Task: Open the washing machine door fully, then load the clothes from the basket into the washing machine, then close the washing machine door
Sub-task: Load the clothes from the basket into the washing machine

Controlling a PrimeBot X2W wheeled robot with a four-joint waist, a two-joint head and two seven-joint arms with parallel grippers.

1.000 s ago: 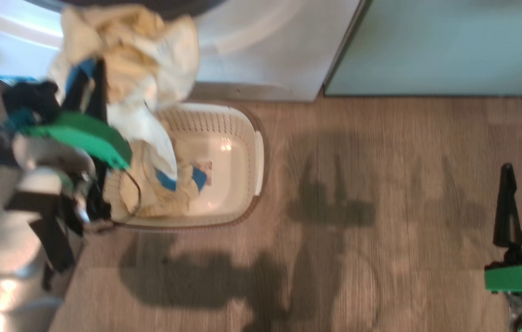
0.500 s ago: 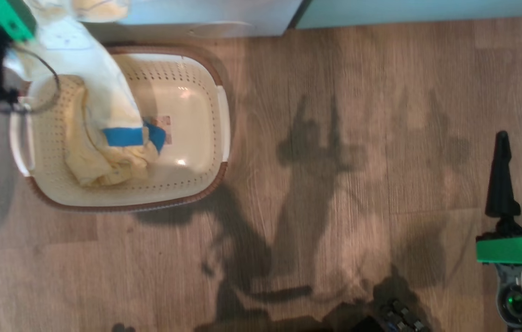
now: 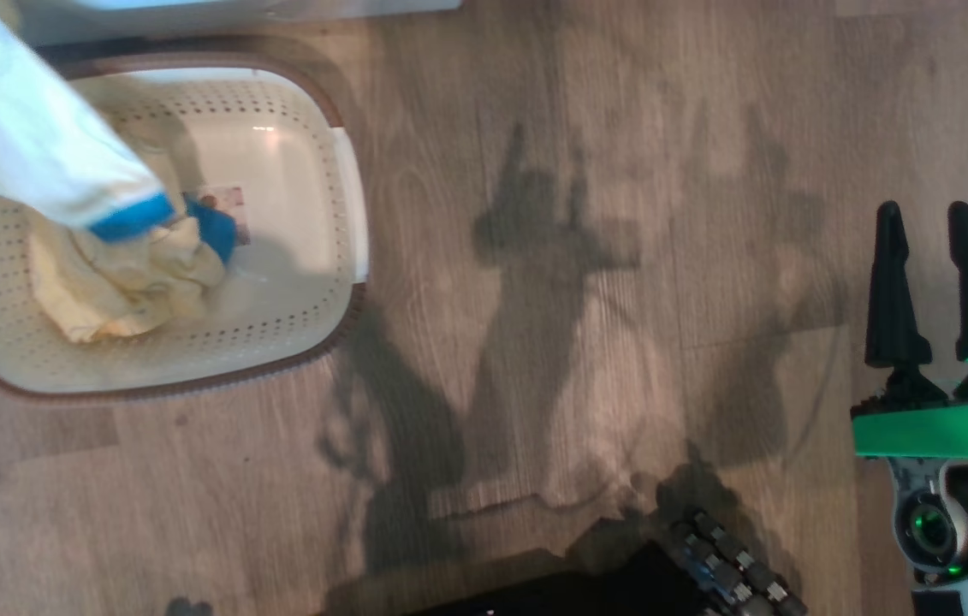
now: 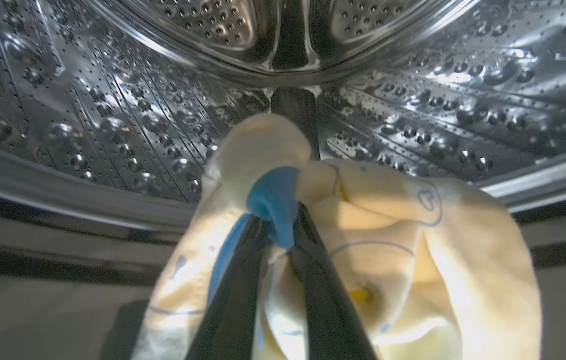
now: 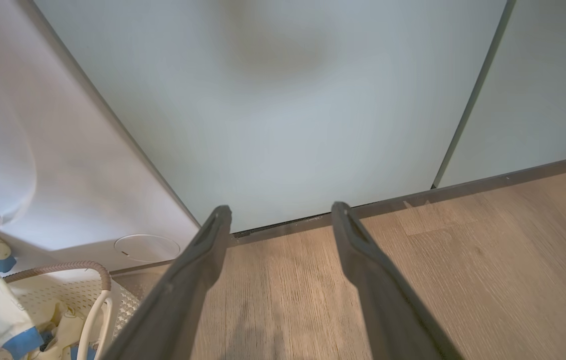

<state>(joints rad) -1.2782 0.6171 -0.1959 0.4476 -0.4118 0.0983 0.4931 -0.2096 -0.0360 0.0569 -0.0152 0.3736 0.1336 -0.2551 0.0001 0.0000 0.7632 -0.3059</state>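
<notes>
**A yellow garment held at the drum's mouth, one sleeve trailing to the basket**

We see the garment (image 4: 388, 240), pale yellow with blue trim. The left gripper (image 4: 283, 220) has its fingers closed on a blue fold of it. It hangs in front of the steel drum (image 4: 112, 125) of the washing machine (image 5: 62, 175), about at the opening and not yet inside.

In the head view, a long sleeve (image 3: 21, 162) slopes down to the basket (image 3: 278, 128). Its blue cuff reaches the other clothes (image 3: 115, 291), which lie heaped on the basket's floor.

To do this step well, we judge that we should carry the grip deep past the drum's lip before letting go. That way the trailing sleeve lifts clear of the basket and follows the rest in, rather than draping over the lip. We should also watch that it does not drag the heap along.

The right gripper (image 3: 924, 210) hangs well apart over the wooden floor (image 3: 578, 385). Its jaws are wide and empty, and it faces a pale cabinet (image 5: 288, 100).
</notes>
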